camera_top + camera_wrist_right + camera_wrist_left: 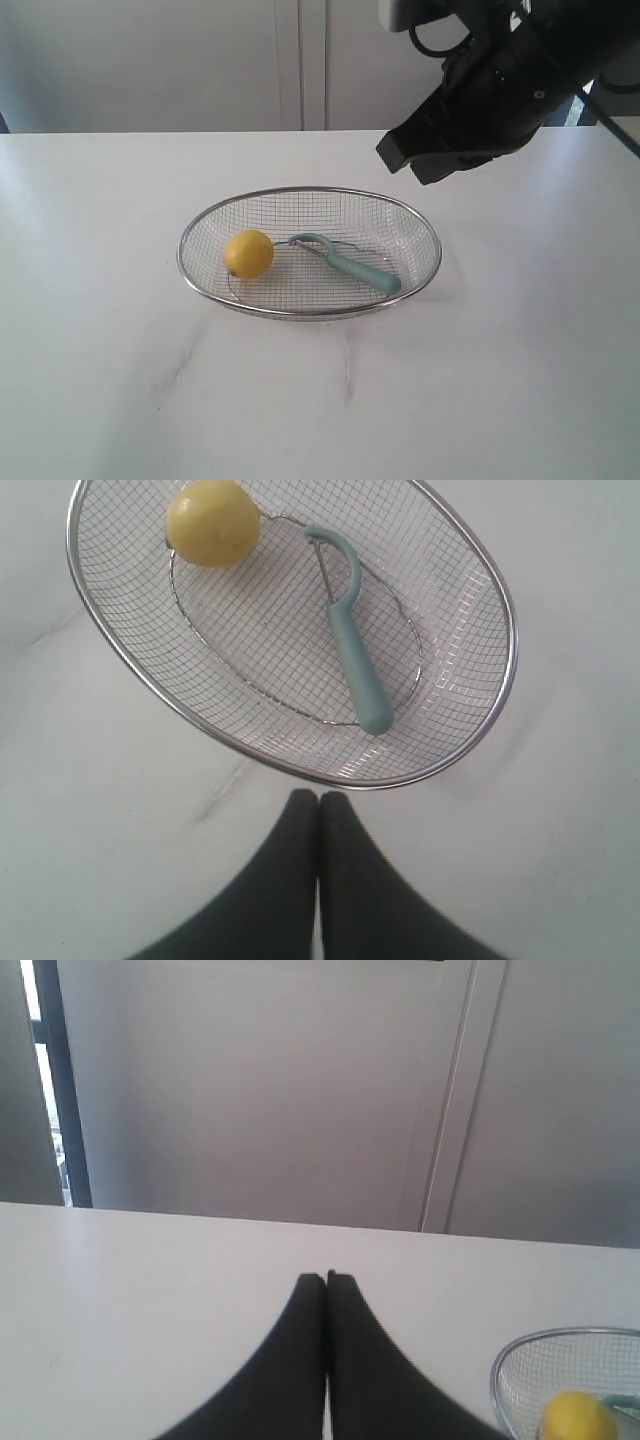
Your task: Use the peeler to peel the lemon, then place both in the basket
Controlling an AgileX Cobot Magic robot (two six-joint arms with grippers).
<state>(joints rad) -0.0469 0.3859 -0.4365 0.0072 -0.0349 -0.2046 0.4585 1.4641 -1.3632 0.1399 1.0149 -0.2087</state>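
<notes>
Lemon (249,253) sits at one end inside the basket (310,189), peeler (352,265) across its middle. Both look light; the lemon is probably slippery, the peeler stiff, best taken by its handle. Both the left gripper (327,1278) and right gripper (319,796) are pressed together, empty.

Your right claw (318,796) has two smooth black fingers (275,890), wide at the back and thin at the tips. Your left claw (327,1278) looks just the same, smooth, dull and black all over. Behind the right claw, your right arm (510,90) is big, black and blocky, and a black cable (432,45) loops by a pale grey part (398,12).
</notes>
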